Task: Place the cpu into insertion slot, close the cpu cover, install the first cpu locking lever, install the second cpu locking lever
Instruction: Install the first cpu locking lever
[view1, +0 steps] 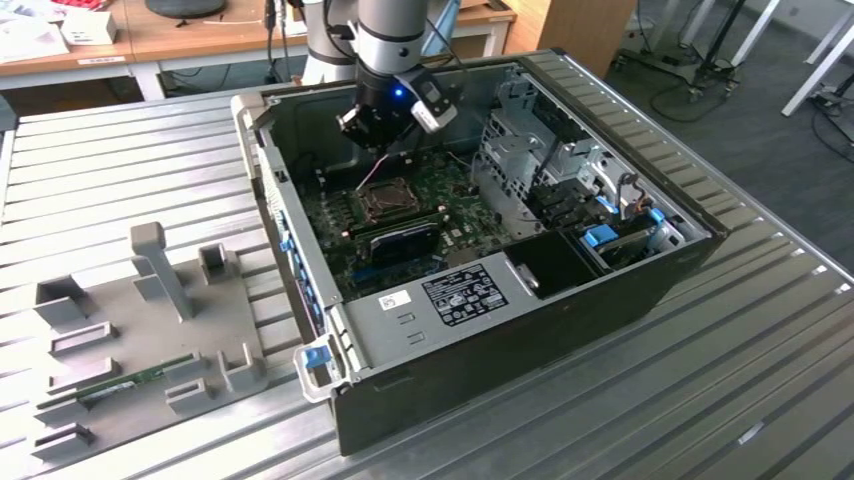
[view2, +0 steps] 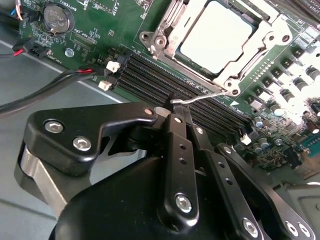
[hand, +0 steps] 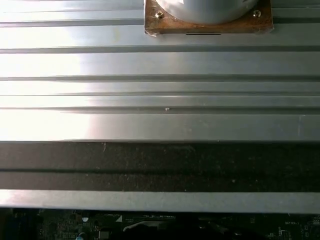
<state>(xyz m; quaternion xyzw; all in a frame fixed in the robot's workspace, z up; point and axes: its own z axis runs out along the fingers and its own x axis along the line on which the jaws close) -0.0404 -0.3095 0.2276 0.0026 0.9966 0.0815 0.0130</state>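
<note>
Claw (view2: 179, 111) is hanging inside computer case (view1: 561, 300), fingers (view2: 177, 150) drawn together in the second wrist view. Locking lever (view2: 205, 97), 1 thin wire, is ending right at the tips; whether it is pinched between them is not showing. Just beyond the tips, cpu (view2: 215, 37) is sitting in insertion slot (view1: 387, 193), cpu cover (view2: 165, 35) lying closed around it. Memory slots (view2: 160, 75) are running between claw and socket. Cover's far edge is running out of view.
</note>
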